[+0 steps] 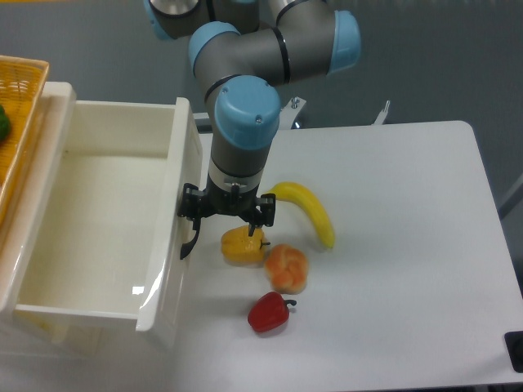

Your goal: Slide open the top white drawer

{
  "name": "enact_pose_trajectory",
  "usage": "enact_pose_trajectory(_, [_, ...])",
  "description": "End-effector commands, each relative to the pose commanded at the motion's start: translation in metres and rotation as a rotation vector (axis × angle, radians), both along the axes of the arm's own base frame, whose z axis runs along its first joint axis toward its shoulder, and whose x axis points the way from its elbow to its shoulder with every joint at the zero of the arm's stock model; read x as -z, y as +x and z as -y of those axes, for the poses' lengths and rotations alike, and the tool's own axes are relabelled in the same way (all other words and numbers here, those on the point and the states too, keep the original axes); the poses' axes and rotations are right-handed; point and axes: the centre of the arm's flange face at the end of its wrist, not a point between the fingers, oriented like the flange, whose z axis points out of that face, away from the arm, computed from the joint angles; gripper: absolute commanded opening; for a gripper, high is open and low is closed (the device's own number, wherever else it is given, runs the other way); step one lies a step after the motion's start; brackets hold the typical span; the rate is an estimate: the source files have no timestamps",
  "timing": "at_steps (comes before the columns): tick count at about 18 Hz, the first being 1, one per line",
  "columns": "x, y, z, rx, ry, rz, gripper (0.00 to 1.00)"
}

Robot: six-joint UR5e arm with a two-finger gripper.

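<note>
The top white drawer (pixel 98 212) is a deep cream-white box that stands pulled far out of the cabinet, with its inside bare. Its front wall (pixel 176 245) faces right, and the curved black handle (pixel 189 242) shows on that wall's outer face. My gripper (pixel 228 214) hangs straight down just right of the front wall, with its jaws spread wide and nothing gripped between them. The left fingertip (pixel 189 209) is hooked behind the handle, close to the wall. The right fingertip (pixel 266 214) is over the yellow pepper. The lower drawer is hidden under the top one.
On the white table (pixel 409 245) right of the drawer lie a yellow pepper (pixel 243 247), a bread roll, a red pepper (pixel 268 314) and a banana (pixel 311 211). A woven yellow basket (pixel 18 114) sits on the cabinet at the far left.
</note>
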Motion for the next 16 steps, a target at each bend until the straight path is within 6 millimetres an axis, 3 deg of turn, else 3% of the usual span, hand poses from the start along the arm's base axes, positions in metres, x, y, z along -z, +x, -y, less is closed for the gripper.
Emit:
enact_pose_trajectory(6, [-0.0023, -0.0070, 0.0031, -0.012, 0.005, -0.001, 1.00])
enact_pose_trajectory(16, [0.0036, 0.0019, -0.0030, -0.022, 0.073, 0.101, 1.00])
